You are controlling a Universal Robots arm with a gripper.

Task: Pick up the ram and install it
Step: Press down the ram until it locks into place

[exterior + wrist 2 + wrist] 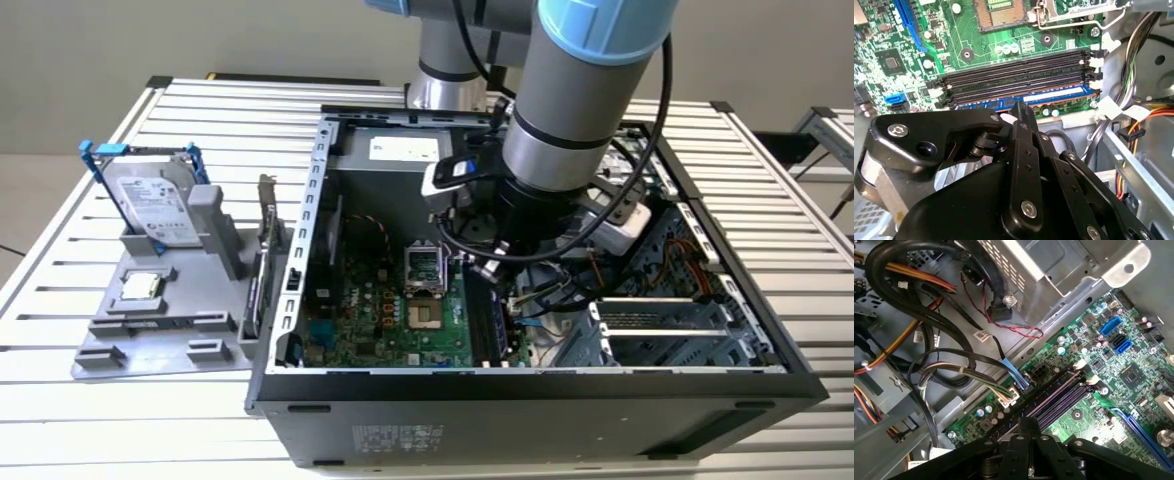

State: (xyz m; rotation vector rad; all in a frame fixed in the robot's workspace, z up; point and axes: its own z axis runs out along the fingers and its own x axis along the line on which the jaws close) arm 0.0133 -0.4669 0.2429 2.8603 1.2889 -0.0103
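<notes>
Ram [1054,96] standing in the slot nearest the board's edge, inside the case [534,385] on the desk; three neighbouring slots [1019,70] bare. Gripper [1020,111] drawn together on the ram's top edge, seemingly pinching it; full seating not confirmable, release not yet done. White label on ram, print unreadable.

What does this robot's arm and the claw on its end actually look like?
The arm is a thick silver-grey tube with light blue caps at its joints, and black cables loop along it. In the second wrist view the gripper is matt black, built of flat hinged links joined by silver screws, narrowing toward the jaws.
</notes>
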